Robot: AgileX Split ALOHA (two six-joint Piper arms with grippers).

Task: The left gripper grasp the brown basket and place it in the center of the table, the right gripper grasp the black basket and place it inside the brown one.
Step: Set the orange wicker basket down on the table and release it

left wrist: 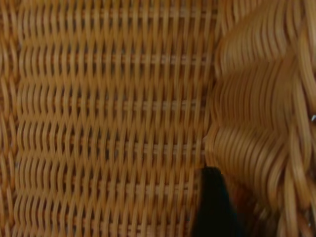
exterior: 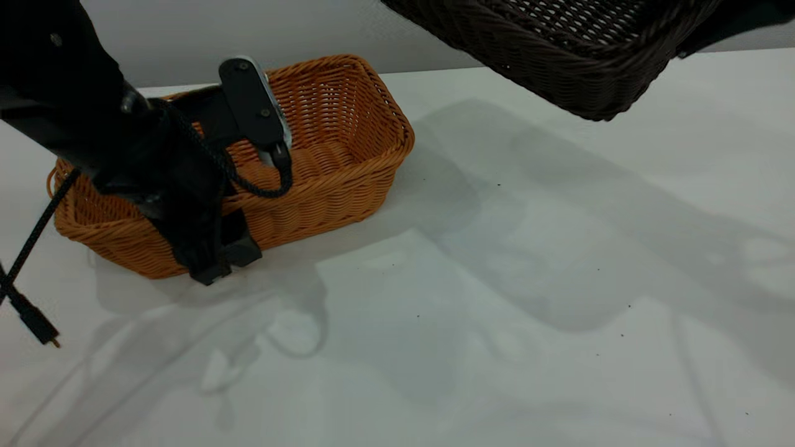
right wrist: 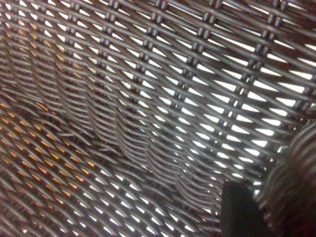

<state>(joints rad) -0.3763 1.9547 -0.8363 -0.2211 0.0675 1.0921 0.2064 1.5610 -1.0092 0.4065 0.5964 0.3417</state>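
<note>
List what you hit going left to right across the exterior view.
Dangling cable plug → left gripper, astride the near wall of the brown basket → bare stretch of the table → black basket, held in the air at upper right.

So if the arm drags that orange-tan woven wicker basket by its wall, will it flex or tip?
The orange-tan woven wicker basket probably stays stiff: its tight weave holds shape where the left gripper straddles the near wall. It looks empty, so likely light, and its wide flat base on the white table should slide rather than tip.

Brown basket (exterior: pixel 335 155) on white table (exterior: pixel 497 298)
</note>
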